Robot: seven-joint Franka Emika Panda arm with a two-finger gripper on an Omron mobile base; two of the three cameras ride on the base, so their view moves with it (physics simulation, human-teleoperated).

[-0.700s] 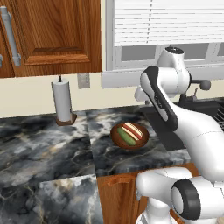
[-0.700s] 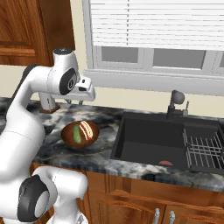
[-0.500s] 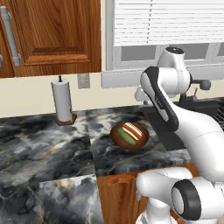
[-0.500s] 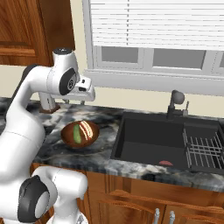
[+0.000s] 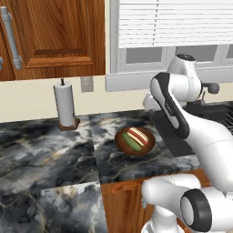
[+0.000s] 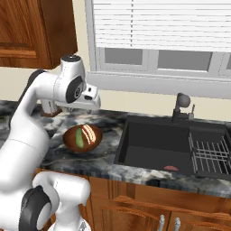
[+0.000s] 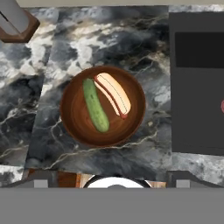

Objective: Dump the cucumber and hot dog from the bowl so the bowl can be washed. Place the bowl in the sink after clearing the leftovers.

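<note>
Approach step, nothing grasped. Bowl [image 7: 103,106] sat on counter [image 5: 54,154] beside sink [image 6: 155,144], holding cucumber [image 7: 95,105] and hot dog [image 7: 113,94]. Gripper [image 6: 92,100] hovered above; jaw spread could not be told. Next likely: descend to rim.

Looking down from the hand, I see the brown bowl [image 7: 78,118] sitting on the dark marble table [image 7: 48,70]. Inside it the green cucumber [image 7: 96,105] and the hot dog [image 7: 113,94] lie side by side, the cucumber on the left. The black sink [image 7: 197,83] is off to the right, and a wooden paper towel stand [image 7: 15,24] pokes in at the top left corner.
</note>
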